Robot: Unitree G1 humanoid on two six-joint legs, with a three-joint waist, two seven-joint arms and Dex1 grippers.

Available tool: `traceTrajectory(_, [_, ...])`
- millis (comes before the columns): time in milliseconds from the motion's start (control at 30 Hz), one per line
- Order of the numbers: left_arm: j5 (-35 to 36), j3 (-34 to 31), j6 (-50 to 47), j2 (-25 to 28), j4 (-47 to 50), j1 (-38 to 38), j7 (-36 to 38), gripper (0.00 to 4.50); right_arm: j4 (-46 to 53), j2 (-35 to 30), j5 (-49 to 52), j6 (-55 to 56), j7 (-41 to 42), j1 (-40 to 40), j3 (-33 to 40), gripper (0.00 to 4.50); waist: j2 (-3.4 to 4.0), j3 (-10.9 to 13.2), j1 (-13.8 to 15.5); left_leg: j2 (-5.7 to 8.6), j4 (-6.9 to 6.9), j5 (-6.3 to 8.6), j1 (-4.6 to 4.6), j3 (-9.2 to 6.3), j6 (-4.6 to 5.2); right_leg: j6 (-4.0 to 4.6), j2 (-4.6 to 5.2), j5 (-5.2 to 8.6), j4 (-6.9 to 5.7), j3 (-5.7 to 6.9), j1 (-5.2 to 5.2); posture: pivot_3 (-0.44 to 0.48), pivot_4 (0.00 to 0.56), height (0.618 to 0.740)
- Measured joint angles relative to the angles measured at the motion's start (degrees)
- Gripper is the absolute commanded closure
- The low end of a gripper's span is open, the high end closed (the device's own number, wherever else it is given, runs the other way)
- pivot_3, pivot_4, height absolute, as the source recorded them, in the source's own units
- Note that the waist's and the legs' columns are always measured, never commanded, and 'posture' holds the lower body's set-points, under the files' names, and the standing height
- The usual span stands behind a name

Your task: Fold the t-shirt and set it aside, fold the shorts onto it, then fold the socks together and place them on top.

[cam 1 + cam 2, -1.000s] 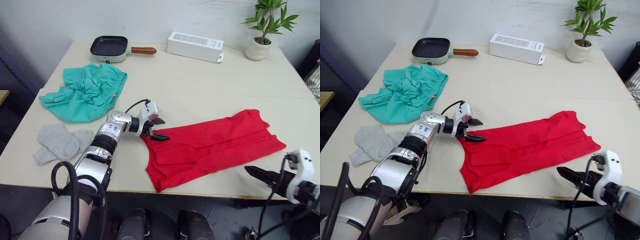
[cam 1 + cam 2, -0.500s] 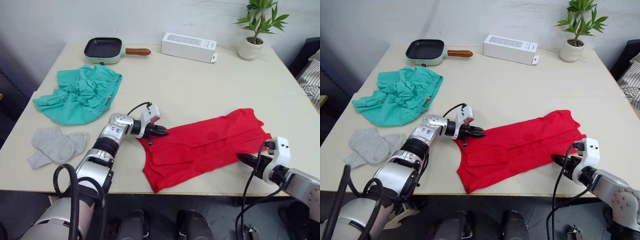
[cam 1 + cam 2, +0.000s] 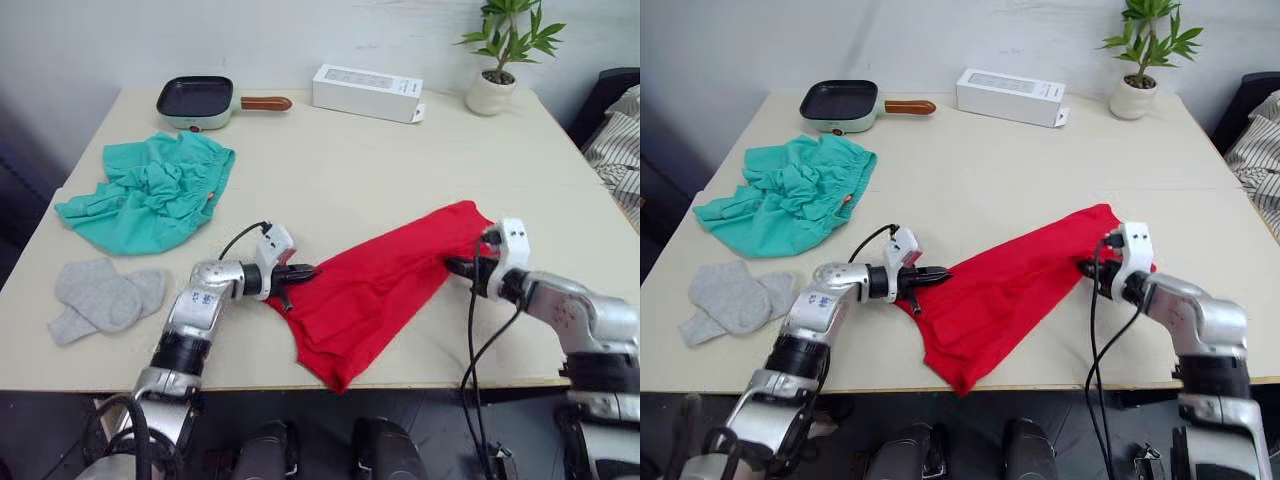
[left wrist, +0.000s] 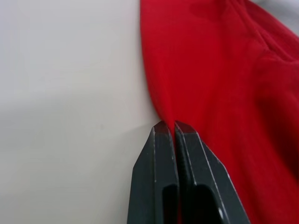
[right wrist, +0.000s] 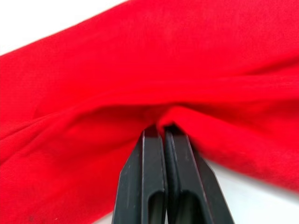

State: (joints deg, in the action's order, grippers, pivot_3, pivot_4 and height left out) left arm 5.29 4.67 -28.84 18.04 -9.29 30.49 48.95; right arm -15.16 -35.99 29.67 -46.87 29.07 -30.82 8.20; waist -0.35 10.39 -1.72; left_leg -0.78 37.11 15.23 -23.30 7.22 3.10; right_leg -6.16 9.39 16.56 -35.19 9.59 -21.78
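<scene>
Pale beige bench [image 3: 330, 170] against a white wall, seen from above and in front. Along the far edge: a small mint-green frying pan [image 3: 195, 100] with a black inside and wooden handle, a long white box [image 3: 366, 92] just right of it, and a potted plant [image 3: 494, 62] in a white pot toward the far right corner.

On the near middle of the bench, the t-shirt [image 3: 375, 290], bright red, bunched into a slanting band running from the near centre up toward the right, its lower end touching the front edge. At its left edge, the left pincer [image 3: 298, 272], pressed closed on a fold of the red cloth; in the left wrist view the two black fingers [image 4: 161, 177] lie tight together with the hem of the t-shirt caught at their tips. At the upper right end, the right pincer [image 3: 1089, 268], likewise clamped on the t-shirt; in the right wrist view, fingers [image 5: 149, 182] closed on a raised ridge of red fabric.

On the left half of the bench, the shorts [image 3: 150, 190], teal, crumpled in a loose heap with a tiny orange tag at the right side, well apart from the t-shirt. Nearer the front left corner, the socks [image 3: 100, 297], light grey, lying overlapped and flat, near the shorts but not touching them.
</scene>
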Motion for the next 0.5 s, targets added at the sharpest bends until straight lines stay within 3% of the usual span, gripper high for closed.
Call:
traceTrajectory(267, [1.5, 0.2, -15.2, -3.9, 22.8, -10.5, -12.9, 4.49, -26.4, 1.3, -13.2, 20.1, 9.8, -15.4, -8.7, 4.50, 0.01, 0.0, 0.2, 0.10, 0.04, 0.00, 0.00, 0.03, 0.07, -0.09, -0.07, -0.05, 0.11, -0.04, 0.12, 0.000, 0.150, 0.740])
traceTrajectory(467, [3.6, 2.4, -20.6, -4.6, 28.9, -12.5, -16.2, 4.49, -37.2, 2.3, -17.1, 26.7, 13.3, -20.8, -9.3, 4.50, 0.01, 0.0, 0.2, 0.06, 0.02, -0.01, 0.02, 0.03, 0.03, -0.09, -0.05, -0.05, 0.11, -0.05, 0.12, 0.000, 0.150, 0.740])
traceTrajectory(500, [3.9, 2.5, -20.7, -4.2, 28.9, -12.5, -16.1, 4.28, -37.4, 2.3, -17.3, 26.4, 14.0, -21.1, -9.1, 4.50, 0.01, 0.0, 0.2, 0.05, 0.03, -0.01, 0.02, 0.02, 0.03, -0.09, -0.02, -0.05, 0.14, -0.06, 0.12, 0.000, 0.150, 0.740])
